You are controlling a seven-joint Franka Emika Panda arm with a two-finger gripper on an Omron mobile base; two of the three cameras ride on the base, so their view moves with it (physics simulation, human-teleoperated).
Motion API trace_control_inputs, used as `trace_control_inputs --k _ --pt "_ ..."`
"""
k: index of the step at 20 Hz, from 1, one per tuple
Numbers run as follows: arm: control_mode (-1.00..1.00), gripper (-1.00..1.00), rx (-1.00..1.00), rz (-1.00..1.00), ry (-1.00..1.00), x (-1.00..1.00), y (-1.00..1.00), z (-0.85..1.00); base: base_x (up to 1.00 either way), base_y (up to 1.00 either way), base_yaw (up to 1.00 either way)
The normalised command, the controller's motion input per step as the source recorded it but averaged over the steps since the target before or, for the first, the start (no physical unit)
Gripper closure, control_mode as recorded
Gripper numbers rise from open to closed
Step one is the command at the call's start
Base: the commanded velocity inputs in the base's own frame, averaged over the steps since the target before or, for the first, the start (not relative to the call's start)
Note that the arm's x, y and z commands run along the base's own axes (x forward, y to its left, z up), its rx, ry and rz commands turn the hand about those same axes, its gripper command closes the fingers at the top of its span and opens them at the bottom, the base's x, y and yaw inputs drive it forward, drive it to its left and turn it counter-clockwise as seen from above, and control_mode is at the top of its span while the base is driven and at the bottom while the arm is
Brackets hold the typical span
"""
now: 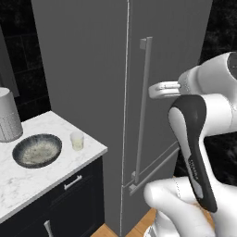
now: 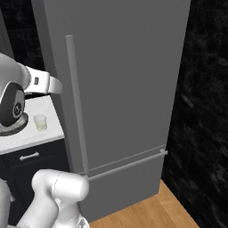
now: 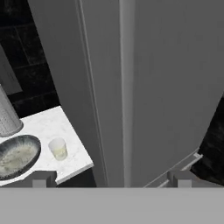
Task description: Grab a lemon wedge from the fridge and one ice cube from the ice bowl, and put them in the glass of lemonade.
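The tall grey fridge [image 1: 92, 69] is closed, so the lemon wedge is hidden. My gripper [image 1: 152, 90] is open, level with the upper part of the long vertical bar handle [image 1: 145, 106], just to its right and close to it. In the hand view the handle [image 3: 127, 87] runs up between my fingertips [image 3: 41, 179], which stand wide apart with nothing between them. On the marble counter [image 1: 28, 178] to the left, the glass of lemonade [image 1: 77, 140] stands beside the ice bowl [image 1: 37, 150]. Both also show in the hand view, glass [image 3: 58, 148] and ice bowl [image 3: 17, 155].
A tall white dotted cylinder [image 1: 8, 115] stands behind the bowl. Dark cabinets with drawers [image 1: 69, 185] sit under the counter. A lower freezer drawer bar [image 2: 129, 164] crosses the fridge. A black wall [image 2: 205, 111] flanks the fridge on the right, above wooden floor [image 2: 147, 211].
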Motion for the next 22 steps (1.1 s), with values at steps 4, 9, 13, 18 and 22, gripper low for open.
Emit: trace_control_inputs --k 4,9,13,18,22 --pt "-1.00 -1.00 0.02 0.12 -0.01 0.57 -0.23 -0.20 0.00 0.00 0.00" --pt "-1.00 -1.00 0.01 0.19 0.10 1.00 -0.19 -0.83 0.00 0.00 0.00" --pt "-1.00 -1.00 0.02 0.21 0.17 1.00 -0.15 -0.13 0.00 0.00 0.00" --pt "-1.00 -1.00 0.06 0.11 0.02 0.71 -0.22 0.00 0.00 0.00 0.00" --pt "-1.00 -1.00 0.04 0.00 0.00 0.46 0.01 -0.08 0.00 0.00 0.00"
